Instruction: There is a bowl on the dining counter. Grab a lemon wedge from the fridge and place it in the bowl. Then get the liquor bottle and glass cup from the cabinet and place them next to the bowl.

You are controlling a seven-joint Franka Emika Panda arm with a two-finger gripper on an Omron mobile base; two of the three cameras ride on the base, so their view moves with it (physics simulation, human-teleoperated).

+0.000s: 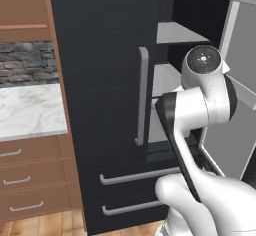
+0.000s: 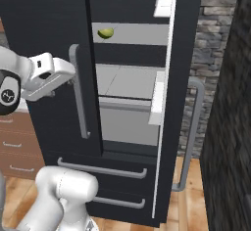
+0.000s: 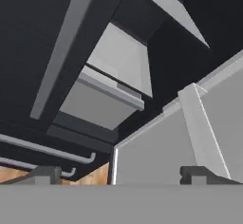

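The lemon wedge (image 2: 105, 32) lies on an upper grey shelf inside the fridge (image 2: 44, 24), near the left door's edge. The right door (image 2: 169, 103) stands open, leaving a wide gap. From the left side, the left door hides the wedge's end of this shelf. The gripper (image 3: 121, 174) is open, holding nothing.

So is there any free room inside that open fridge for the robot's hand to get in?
Yes. The fridge stands with its right door swung open. The middle grey shelf looks bare from closed left door to open door's bins. The upper shelf holds the lemon wedge at its left end; rightward it looks free. The gripper is open.
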